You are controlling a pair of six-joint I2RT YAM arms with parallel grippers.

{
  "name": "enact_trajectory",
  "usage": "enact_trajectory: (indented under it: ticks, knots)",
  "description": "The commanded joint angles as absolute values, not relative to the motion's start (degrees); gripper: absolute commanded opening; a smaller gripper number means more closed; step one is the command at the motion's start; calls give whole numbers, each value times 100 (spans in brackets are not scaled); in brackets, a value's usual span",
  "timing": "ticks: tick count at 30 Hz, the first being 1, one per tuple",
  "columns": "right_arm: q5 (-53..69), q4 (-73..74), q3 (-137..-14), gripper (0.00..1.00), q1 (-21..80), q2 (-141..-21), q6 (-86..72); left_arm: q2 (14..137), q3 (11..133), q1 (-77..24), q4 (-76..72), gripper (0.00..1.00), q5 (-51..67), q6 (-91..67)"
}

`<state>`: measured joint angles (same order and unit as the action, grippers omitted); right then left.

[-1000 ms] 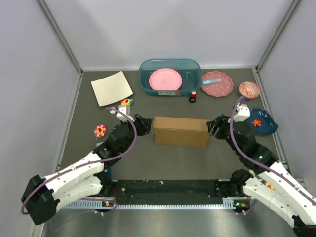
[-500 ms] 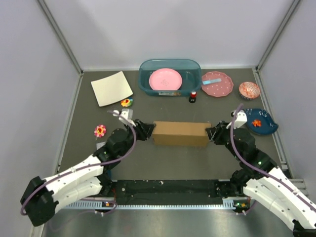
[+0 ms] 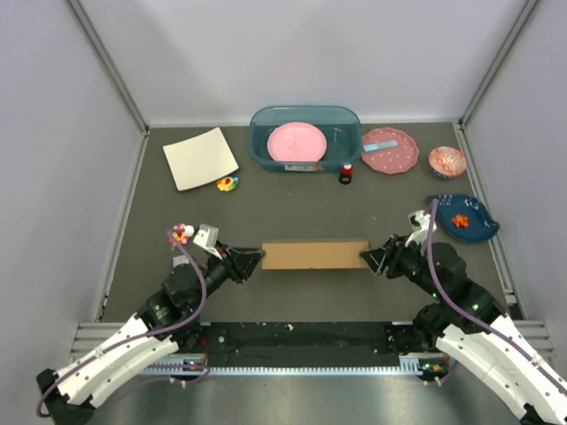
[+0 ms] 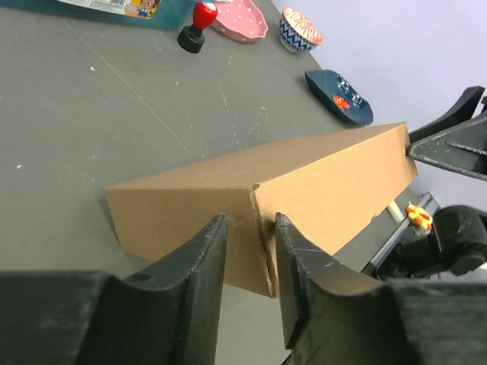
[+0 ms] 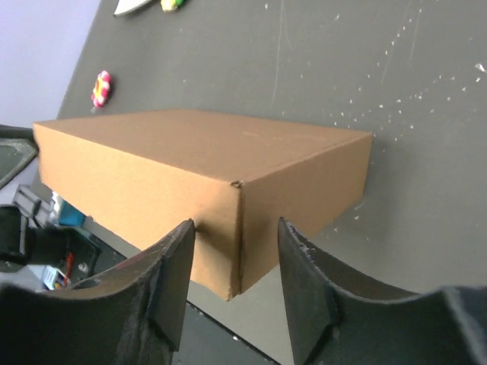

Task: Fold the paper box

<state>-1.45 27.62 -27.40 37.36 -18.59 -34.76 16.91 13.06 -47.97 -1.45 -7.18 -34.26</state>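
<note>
**While both ends are held, the arms must move as one**

As we read it, the folding is all but done, and the job now is to handle the closed box without springing it open. Nearest us, the left gripper is clamped astride one end corner of the paper box. The right gripper grips the opposite end corner the same way. Between them the box lies lengthwise across the middle of the table, with no flap loose that we can see. Whether its underside rests on the mat we cannot tell. We should move both arms in step with even pressure, since corrugated corners will likely crush or twist if one side leads. Beyond lies bare mat, then the small red-handled stamp and the teal tub at the back, both well apart from the box.
</note>
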Motion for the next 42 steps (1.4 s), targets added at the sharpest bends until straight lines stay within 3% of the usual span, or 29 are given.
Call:
enact_trajectory:
  ticks: [1,4,10,15,24,31,36,40,42]
  knots:
    - [80,3172,-2681,55,3814,-1697,-3761,1205,1090,-4834,650,42,-597,-3260]
    - [-288,3199,-2742,70,3806,-1468,-3911,1029,1186,-4834,923,57,-1176,-3612]
    - [-782,3208,-3093,77,3806,-1800,-4008,993,1301,-4834,431,73,-1959,-3780]
    - [-844,3129,-3041,78,3806,-2311,-3990,1826,1406,-4834,334,76,-1978,-3858]
    - [228,2129,-2145,78,3797,-3348,-4737,3497,1195,-4834,-280,78,-1758,-4403]
    - [501,1461,-1907,76,3806,-4157,-4878,4533,1151,-4834,-834,76,-1249,-4447]
    - [422,660,-1845,59,3569,-4613,-4747,5053,1151,-4825,-1467,69,-1028,-4342]
    - [694,80,-2082,48,2963,-5553,-4291,5588,1125,-4668,-2361,46,-765,-4359]
    - [843,-236,-2258,38,2586,-6037,-4149,5809,1125,-4492,-2627,42,-537,-4447]
